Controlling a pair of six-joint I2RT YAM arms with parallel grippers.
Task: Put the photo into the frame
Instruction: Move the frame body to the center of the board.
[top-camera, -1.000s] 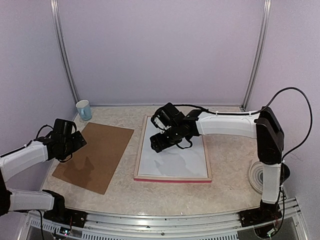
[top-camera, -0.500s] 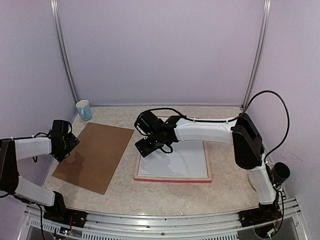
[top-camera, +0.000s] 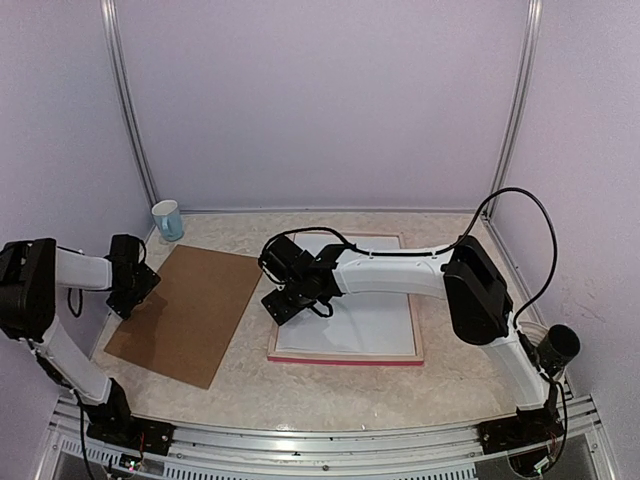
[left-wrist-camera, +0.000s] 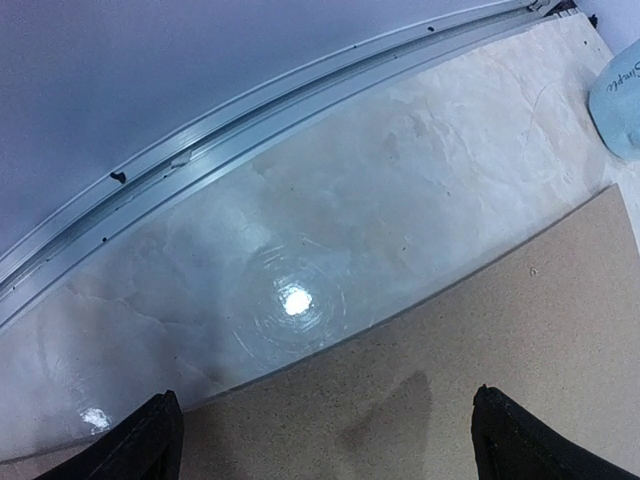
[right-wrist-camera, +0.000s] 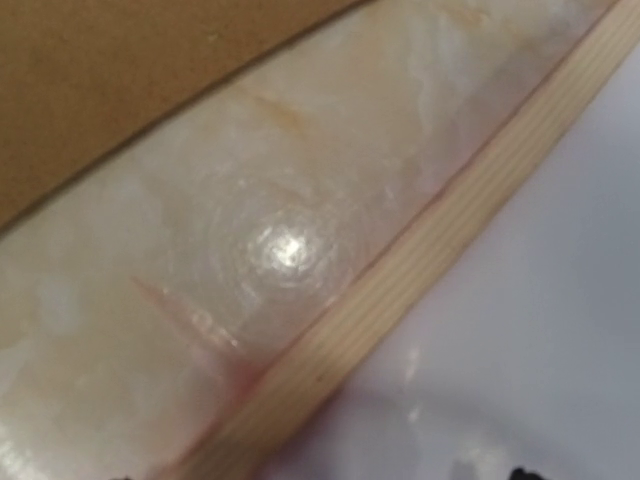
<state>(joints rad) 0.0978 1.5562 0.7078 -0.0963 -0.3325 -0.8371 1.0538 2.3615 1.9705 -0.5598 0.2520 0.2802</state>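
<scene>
The left gripper (top-camera: 132, 288) hangs at 9 o'clock over the left edge of the brown backing board (top-camera: 195, 310). Its jaws are spread wide and empty, coming down to the board's edge. The right gripper (top-camera: 285, 300) hovers over the 9 o'clock rail of the frame (top-camera: 413, 320), fingers apart and holding nothing. The frame lies mid-table, wood back up, ready for loading. 1 white sheet (top-camera: 360, 320) fills it; whether that is the photo face down, I cannot tell.

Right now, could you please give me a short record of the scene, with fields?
frame: lying flat, pale wood side up, white sheet inside
backing board: left of frame, apart from it
cup: back left corner
left gripper: open, over board's left edge
right gripper: open, over frame's left rail
</scene>
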